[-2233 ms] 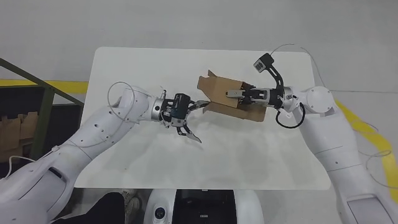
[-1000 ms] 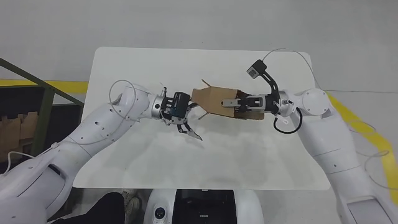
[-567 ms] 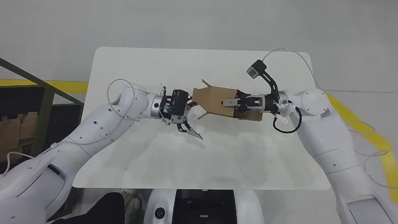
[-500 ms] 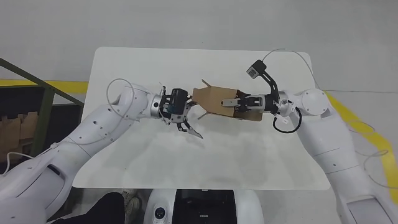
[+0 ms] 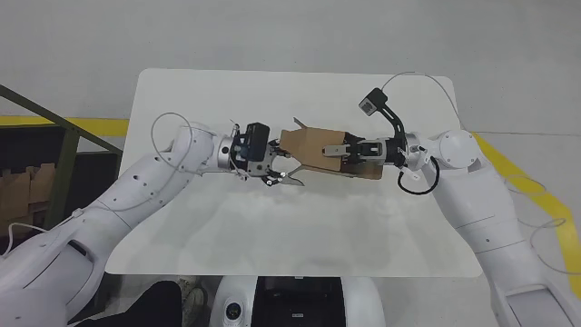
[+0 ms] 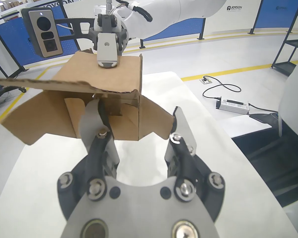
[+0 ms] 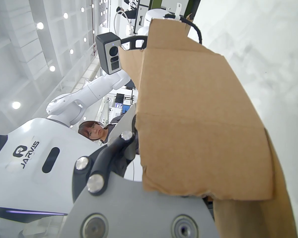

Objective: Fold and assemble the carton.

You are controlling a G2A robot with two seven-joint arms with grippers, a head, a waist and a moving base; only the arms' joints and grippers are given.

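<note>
The right end effector (image 6: 106,60) pinches the carton's (image 5: 325,150) top panel above the tabletop (image 5: 300,227). The left end effector (image 6: 136,117), wide open and empty at the carton's flaps, might shove it out of that pinch.

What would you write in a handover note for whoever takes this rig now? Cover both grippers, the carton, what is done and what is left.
Right gripper: shut on the top panel of the carton, which hangs above the middle of the table.
Left gripper: open at the carton's open end, one finger inside.
Done: carton opened into a box shape.
Left: fold in the splayed end flaps, then close it.
</note>
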